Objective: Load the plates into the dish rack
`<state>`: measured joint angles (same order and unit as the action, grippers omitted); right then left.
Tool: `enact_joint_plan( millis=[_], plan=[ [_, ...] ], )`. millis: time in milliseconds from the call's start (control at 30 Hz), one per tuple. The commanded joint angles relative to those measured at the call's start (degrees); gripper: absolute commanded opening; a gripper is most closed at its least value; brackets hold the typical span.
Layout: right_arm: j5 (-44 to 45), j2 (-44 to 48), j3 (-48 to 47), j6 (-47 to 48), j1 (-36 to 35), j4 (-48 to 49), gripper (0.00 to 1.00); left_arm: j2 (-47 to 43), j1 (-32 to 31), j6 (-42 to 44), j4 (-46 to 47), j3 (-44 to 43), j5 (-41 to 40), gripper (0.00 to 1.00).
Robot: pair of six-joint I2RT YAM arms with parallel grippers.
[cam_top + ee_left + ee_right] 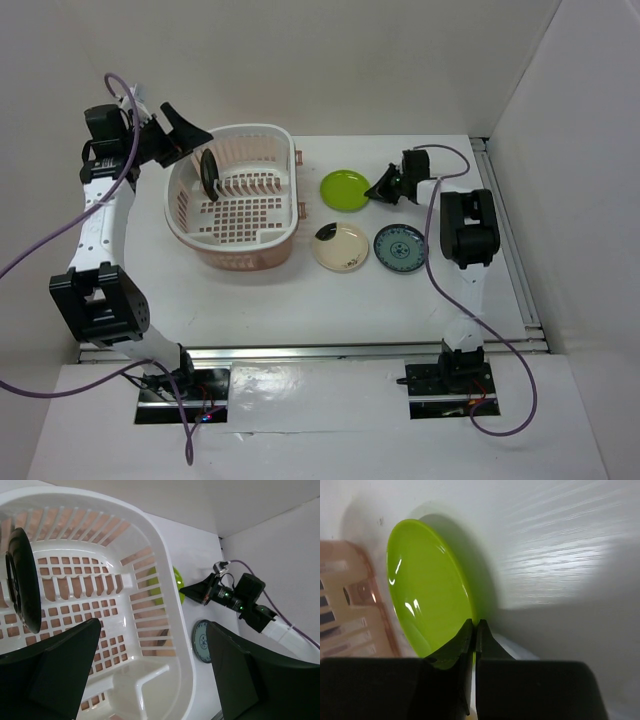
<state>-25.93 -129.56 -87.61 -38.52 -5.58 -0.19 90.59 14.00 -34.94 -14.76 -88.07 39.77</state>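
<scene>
Top external view: the dish rack (240,129) sits toward the far-left corner of the table (250,300). The glossy black plate (209,175) stands on edge inside the rack at its left end, against the row of upright dividers. The left gripper (185,142) hangs above the rack's far-left rim. In the left wrist view its two fingers (55,675) are spread wide with nothing between them, and the rack's lattice floor lies below.

The lime green plate (345,189) lies just right of the rack, near the middle of the far edge. The right gripper (376,193) is at this plate's right-hand rim. In the right wrist view its fingertips (467,632) are drawn almost together, with only a thin slit left. They appear to pinch the rim of the lime green plate (430,590), though the contact itself is partly hidden behind the dark fingers. I cannot tell whether the plate is flat on the table or tipped up.

The cream plate (340,247), with a dark mark on its rim, and the blue-green patterned plate (400,247) lie side by side. They are nearer the front edge than the green one, right of the rack, close together but not touching. Both are flat on the table, apart from either gripper.
</scene>
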Motion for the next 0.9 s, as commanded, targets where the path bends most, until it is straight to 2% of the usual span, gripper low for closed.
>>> enact_joint_plan(
  millis=[0, 200, 233, 367, 533, 600, 700, 867],
  plan=[
    [6.50, 7.64, 0.60, -4.10, 2.07, 0.88, 0.00, -1.11, -1.61, 3.37, -1.31, -5.42, -2.32, 1.00],
    [13.97, 20.01, 1.74, -4.63, 2.68, 3.09, 0.00, 3.18, -8.27, 11.01, -13.69, -18.78, -14.25, 1.00],
    [14.50, 21.18, 1.22, -4.63, 2.68, 3.61, 0.00, 5.11, -9.24, 12.16, -15.71, -23.76, -16.28, 1.00],
    [13.02, 23.12, -2.55, -3.58, 2.68, 2.38, 0.00, 6.45, -13.47, 15.24, -19.68, -29.08, -22.97, 1.00],
    [3.89, 25.14, -4.22, -0.77, 0.58, 5.46, 0.00, 7.06, -16.37, 16.57, -19.52, -31.19, -19.65, 1.00],
    [-2.67, 25.14, -5.28, 1.24, -1.69, 6.34, 0.00, 7.59, -16.98, 15.79, -17.94, -29.97, -15.71, 1.00],
    [-8.06, 25.14, -7.04, 5.19, -5.73, 6.26, 0.00, 6.97, -16.99, 14.55, -13.63, -26.98, -8.51, 1.00],
    [-9.14, 25.14, -8.54, 7.85, -10.58, 4.58, 0.00, 7.50, -19.09, 13.50, -12.31, -26.98, -6.81, 1.00]
  ],
)
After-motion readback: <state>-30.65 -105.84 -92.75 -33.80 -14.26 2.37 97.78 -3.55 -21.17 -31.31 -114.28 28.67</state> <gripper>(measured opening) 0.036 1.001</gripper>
